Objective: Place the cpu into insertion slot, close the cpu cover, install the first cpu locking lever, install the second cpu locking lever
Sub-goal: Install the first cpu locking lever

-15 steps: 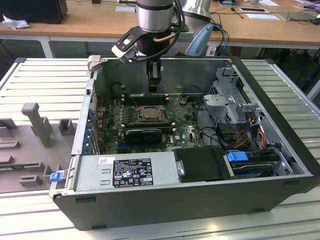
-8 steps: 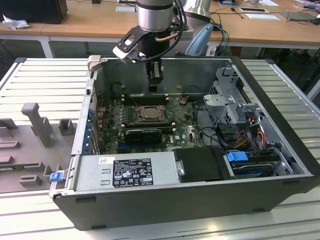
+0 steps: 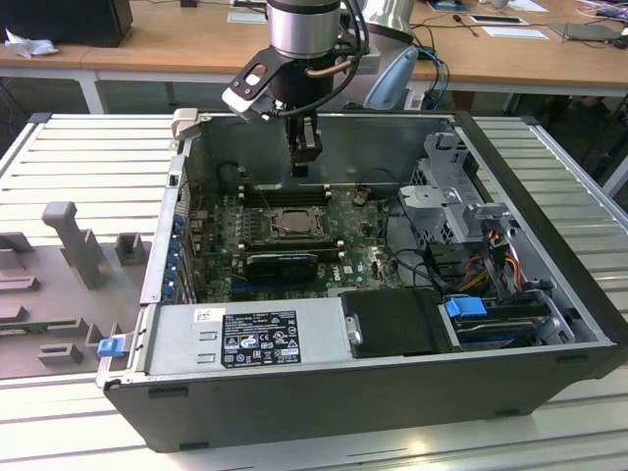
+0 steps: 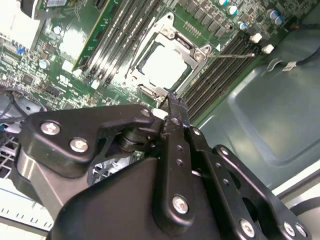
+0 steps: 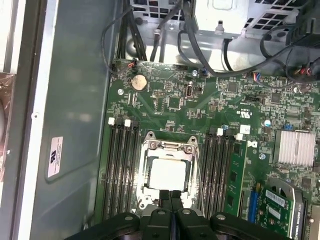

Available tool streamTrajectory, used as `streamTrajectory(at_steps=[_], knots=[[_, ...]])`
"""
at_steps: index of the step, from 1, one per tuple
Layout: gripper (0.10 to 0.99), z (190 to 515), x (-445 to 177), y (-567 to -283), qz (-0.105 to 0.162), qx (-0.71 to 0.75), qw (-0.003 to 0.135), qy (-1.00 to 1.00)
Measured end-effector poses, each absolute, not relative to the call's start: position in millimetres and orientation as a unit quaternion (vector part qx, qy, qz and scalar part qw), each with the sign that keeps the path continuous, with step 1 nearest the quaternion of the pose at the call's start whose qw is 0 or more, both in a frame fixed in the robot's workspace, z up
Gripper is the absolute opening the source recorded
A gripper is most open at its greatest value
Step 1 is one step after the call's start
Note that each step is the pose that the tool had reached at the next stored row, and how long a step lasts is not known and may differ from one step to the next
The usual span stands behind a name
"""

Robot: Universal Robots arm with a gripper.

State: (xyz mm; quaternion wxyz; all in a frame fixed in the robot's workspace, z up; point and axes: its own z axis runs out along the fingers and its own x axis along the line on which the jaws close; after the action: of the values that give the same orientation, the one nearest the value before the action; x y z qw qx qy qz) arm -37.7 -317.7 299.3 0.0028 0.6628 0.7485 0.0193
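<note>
cpu [image 5: 167, 174]: pale metal top, smooth, shiny
cpu cover [image 5: 168, 147]: grey metal, dull sheen
gripper [image 4: 169, 100]: matt black, bright metal screws
circuit board [image 5: 210, 107]: green, glossy

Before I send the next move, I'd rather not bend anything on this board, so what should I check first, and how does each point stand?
1. Chip seated flat in the socket: ok, its pale top lies level inside.
2. Cover down around the chip: ok, it looks flat.
3. Both locking levers latched: cannot tell.
4. Claw empty: ok, shut with nothing between its fingers.
5. Claw clear of the board: ok, in the exterior view it hangs above the socket and looks apart from it.
</note>
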Motion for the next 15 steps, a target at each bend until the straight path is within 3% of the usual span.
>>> streamTrajectory(at_steps=[15], knots=[[0.106,299.4,-37.7,-317.8,0.019,0.581,0.001,0.814]])
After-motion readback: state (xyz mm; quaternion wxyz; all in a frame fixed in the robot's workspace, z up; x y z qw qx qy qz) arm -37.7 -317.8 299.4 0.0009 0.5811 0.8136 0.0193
